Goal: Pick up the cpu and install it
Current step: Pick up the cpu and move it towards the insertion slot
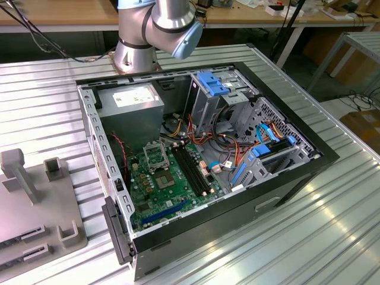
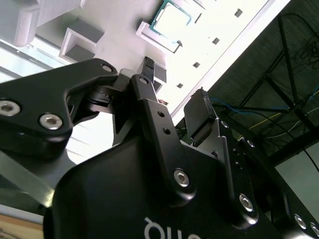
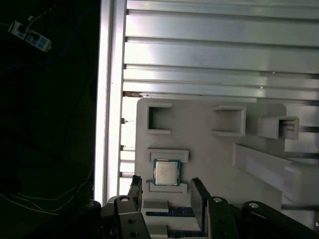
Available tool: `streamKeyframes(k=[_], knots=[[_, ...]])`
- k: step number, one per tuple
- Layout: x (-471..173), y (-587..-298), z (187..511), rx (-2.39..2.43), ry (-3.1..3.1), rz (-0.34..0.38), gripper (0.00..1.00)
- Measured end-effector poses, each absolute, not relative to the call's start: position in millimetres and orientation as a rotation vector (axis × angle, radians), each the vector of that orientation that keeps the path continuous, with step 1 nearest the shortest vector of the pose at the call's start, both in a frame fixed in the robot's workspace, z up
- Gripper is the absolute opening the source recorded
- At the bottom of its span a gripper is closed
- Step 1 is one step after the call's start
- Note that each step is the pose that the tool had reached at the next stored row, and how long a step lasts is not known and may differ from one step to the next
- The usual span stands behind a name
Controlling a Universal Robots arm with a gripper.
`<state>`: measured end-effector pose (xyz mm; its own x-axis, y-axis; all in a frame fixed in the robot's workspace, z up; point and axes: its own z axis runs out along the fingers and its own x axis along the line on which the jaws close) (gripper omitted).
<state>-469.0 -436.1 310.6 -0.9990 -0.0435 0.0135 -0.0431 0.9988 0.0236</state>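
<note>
The cpu [image 3: 166,173] is a small silvery square plate lying flat between two raised ledges of a grey holder tray [image 3: 209,159]. In the second wrist view the cpu [image 2: 172,19] rests in the same seat on the tray [image 2: 119,15]. My gripper [image 3: 167,195] hangs above the tray just short of the cpu, open, with its black fingers [image 3: 199,196] spread wider than the plate and nothing between them. In the second wrist view the gripper [image 2: 174,89] is apart from the cpu. The green board's metal-framed socket [image 1: 155,155] sits inside the open computer case [image 1: 285,178].
The case holds a grey power-supply box [image 1: 133,104], drive cages and cable bundles [image 1: 237,151]. The grey tray [image 1: 35,219] with upright blocks lies at the exterior view's left on the ribbed metal table [image 1: 332,237]. The table edge [image 3: 107,99] runs beside the tray.
</note>
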Motion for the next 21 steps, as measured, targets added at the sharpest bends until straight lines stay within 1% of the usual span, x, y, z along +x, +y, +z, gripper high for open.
streamKeyframes(k=[4, 5, 7, 15, 21], knots=[[-469.0, -436.0, 310.6, 0.068, -3.127, -0.036, 0.52], [-468.9, -436.0, 310.6, 0.068, -3.126, -0.036, 0.53], [-468.8, -436.0, 309.3, 0.068, -3.127, -0.037, 0.65], [-466.1, -439.1, 294.1, 0.067, -3.126, -0.036, 0.65], [-463.8, -453.1, 279.0, 0.068, -3.127, -0.037, 0.65]])
